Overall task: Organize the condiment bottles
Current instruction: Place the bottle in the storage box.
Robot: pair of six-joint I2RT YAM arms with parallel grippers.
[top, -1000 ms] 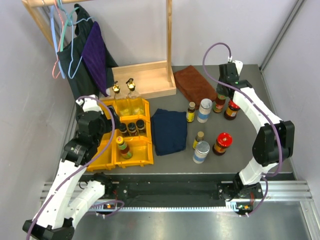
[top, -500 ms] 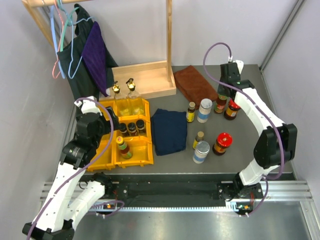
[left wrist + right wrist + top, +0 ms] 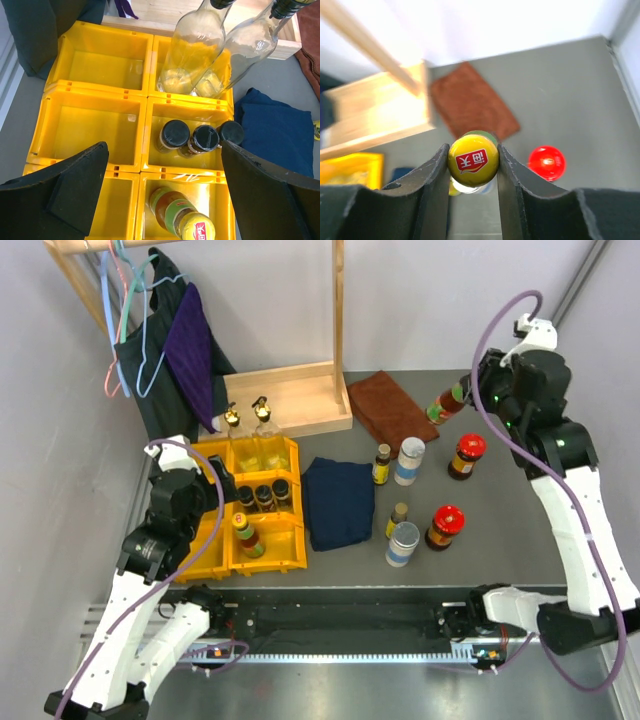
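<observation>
My right gripper (image 3: 473, 167) is shut on the yellow cap of a green-labelled sauce bottle (image 3: 473, 159), held in the air, tilted, at the back right (image 3: 446, 405). Below it stand red-lidded jars (image 3: 467, 454) (image 3: 445, 525), white-lidded jars (image 3: 409, 460) (image 3: 403, 543) and two small yellow-capped bottles (image 3: 382, 464) (image 3: 398, 518). My left gripper (image 3: 163, 150) hangs open above the yellow bins (image 3: 95, 127). In them are three black-capped jars (image 3: 175, 134), a yellow-capped sauce bottle (image 3: 182, 217) and two clear gold-topped bottles (image 3: 197, 50).
A folded blue cloth (image 3: 340, 502) lies between the bins and the loose jars. A brown cloth (image 3: 388, 410) and a wooden rack base (image 3: 290, 400) sit at the back. Clothes (image 3: 180, 350) hang on the rack at the back left.
The right arm has lifted the yellow-capped sauce bottle off the table beside the red-lidded jar and swung up and to the right. The left arm has barely moved.
</observation>
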